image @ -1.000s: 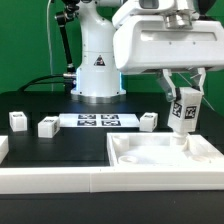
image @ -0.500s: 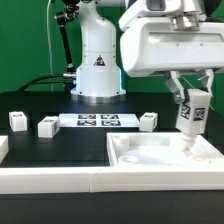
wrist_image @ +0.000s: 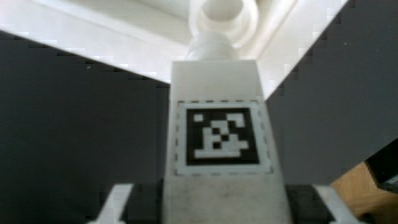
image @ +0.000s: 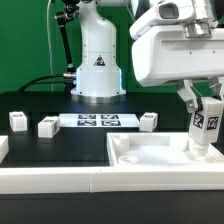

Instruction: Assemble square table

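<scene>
My gripper (image: 203,108) is shut on a short white tagged leg (image: 204,128) and holds it upright over the near right corner of the square table slab (image: 150,155), which lies at the front right. The leg's lower end is just above or at the slab; I cannot tell if it touches. In the wrist view the leg (wrist_image: 221,110) fills the middle between the fingers (wrist_image: 121,205), its tag facing the camera, its rounded tip (wrist_image: 217,15) against the white slab. Three more legs (image: 17,121) (image: 47,126) (image: 149,121) lie on the black table.
The marker board (image: 97,120) lies flat in front of the robot base (image: 97,70). White border rails (image: 50,178) run along the front edge. Cables trail at the back on the exterior view's left.
My gripper has carried the leg toward the exterior view's right and lower, from over the slab's far right corner to its near right corner.
</scene>
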Tool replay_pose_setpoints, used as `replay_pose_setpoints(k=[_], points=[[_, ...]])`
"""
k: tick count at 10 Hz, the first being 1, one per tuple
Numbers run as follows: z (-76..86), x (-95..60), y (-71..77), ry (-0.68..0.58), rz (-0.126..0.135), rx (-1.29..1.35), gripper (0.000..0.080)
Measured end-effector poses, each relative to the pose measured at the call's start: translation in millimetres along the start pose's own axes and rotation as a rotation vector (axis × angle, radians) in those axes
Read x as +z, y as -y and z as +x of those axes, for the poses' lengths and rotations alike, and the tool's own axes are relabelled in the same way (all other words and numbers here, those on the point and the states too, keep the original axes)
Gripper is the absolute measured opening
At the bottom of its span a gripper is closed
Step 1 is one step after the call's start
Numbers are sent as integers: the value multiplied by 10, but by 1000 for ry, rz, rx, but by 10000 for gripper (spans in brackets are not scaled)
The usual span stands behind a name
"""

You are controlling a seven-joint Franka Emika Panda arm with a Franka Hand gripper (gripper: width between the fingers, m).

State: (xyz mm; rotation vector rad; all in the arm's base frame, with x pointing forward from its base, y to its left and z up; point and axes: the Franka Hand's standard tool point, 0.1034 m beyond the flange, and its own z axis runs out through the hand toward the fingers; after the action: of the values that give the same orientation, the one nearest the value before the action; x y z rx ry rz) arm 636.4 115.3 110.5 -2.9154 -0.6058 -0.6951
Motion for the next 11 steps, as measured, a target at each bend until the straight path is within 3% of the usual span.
replay_pose_setpoints(k=[4, 11], points=[[-109, 46, 105, 17, 9, -4, 291], [-171, 117, 96, 18, 9, -3, 291]])
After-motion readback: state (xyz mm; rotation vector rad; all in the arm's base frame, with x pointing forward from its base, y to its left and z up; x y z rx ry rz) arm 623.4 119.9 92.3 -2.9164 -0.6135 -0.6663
